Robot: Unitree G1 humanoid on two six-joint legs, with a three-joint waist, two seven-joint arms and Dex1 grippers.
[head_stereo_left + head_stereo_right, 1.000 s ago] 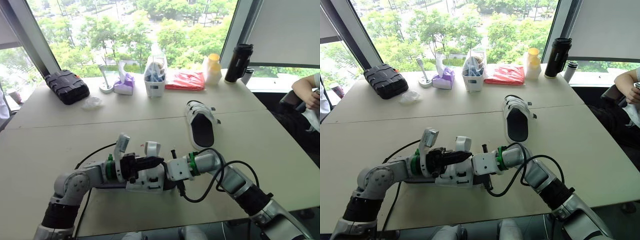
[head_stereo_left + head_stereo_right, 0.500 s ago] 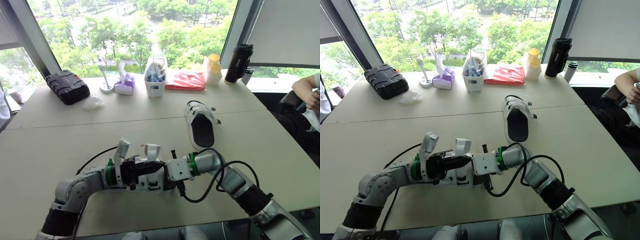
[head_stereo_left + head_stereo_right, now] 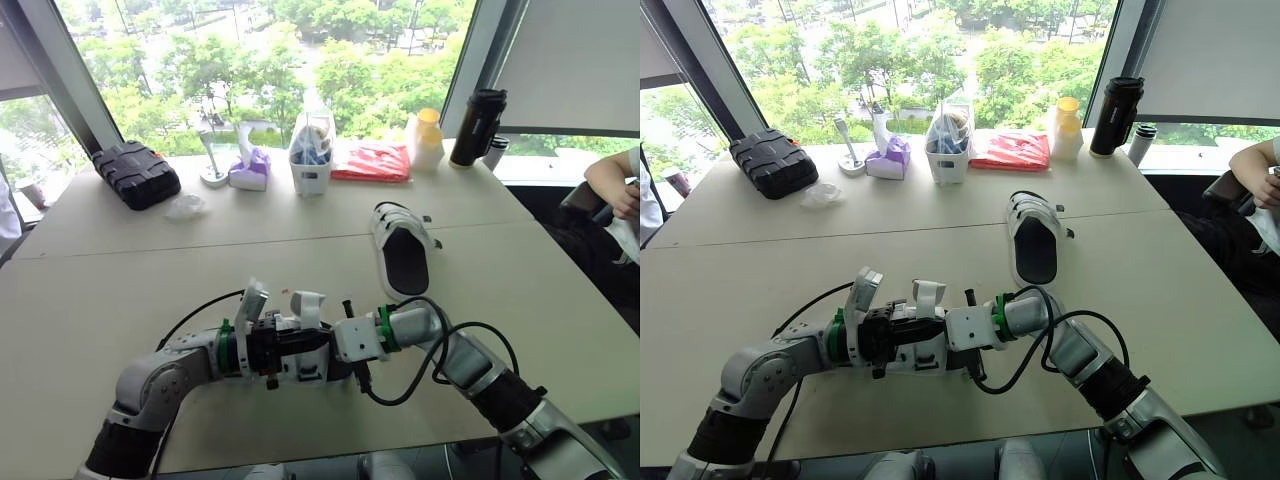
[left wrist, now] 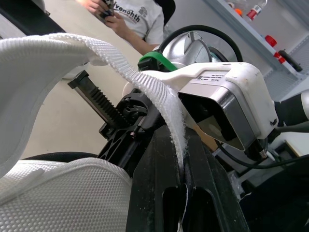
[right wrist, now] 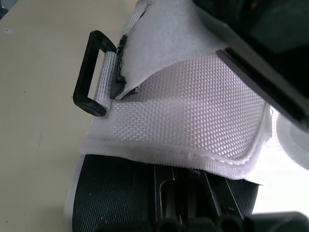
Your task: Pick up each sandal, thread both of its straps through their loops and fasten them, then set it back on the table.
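Edging in since a second ago, the left end effector is now sitting closer to the right end effector, and the raised strap between them is leaning a little lower. I am seeing the left one pinching that white woven strap tight, its two black fingers pressing together on the webbing, which is arching up and away from them.

The strap belongs to the near white mesh sandal with a black footbed, which is lying on the pale beige worktop at the front, between the two arms. From the right wrist view its black plastic loop is sticking out from the edge of the mesh upper, and a short white webbing tab is passing through it. The right end effector is pushing up against the sandal from the other side, but I cannot tell whether it is gripping.

A second white sandal is resting farther back on the worktop, well apart from the first, sole down.

Along the window edge a black ribbed case, a purple tissue pack, a white caddy, a red packet, a yellow-capped bottle and a black flask are standing in a row. A person's arm is showing at the far right.
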